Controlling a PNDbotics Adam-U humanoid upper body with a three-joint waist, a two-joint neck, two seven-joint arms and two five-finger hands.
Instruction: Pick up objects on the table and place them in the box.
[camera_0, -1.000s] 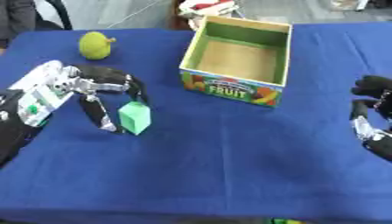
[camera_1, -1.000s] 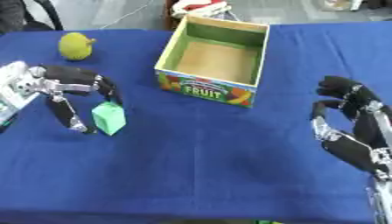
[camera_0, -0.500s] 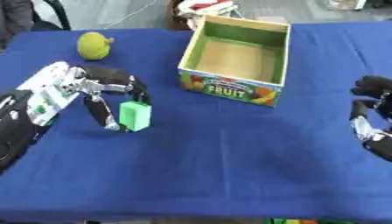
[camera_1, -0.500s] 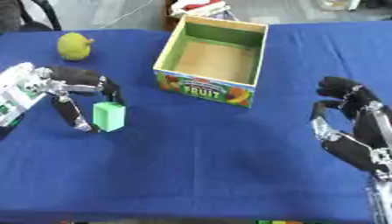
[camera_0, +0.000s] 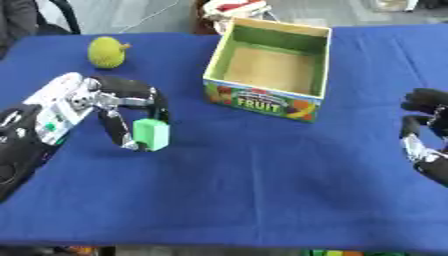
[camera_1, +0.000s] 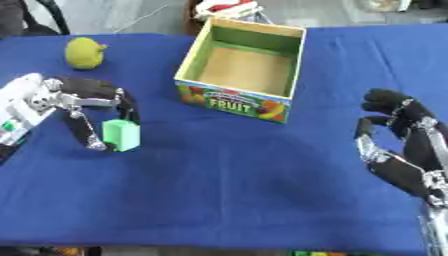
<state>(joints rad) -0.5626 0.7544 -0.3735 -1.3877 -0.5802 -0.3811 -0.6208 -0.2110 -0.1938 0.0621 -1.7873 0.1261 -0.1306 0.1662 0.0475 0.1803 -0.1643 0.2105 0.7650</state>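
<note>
The left hand (camera_0: 114, 102) is curling its fingers and thumb around the green block (camera_0: 151, 134), which has shifted slightly under it; the grasp looks nearly set. The fruit box (camera_0: 271, 67) is sitting open beyond the hand. The right hand (camera_1: 398, 145) is idling, fingers relaxed.

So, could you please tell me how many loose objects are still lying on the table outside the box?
2: a green block between the left hand fingers, and a yellow-green fruit at the far left. The box looks empty.
</note>
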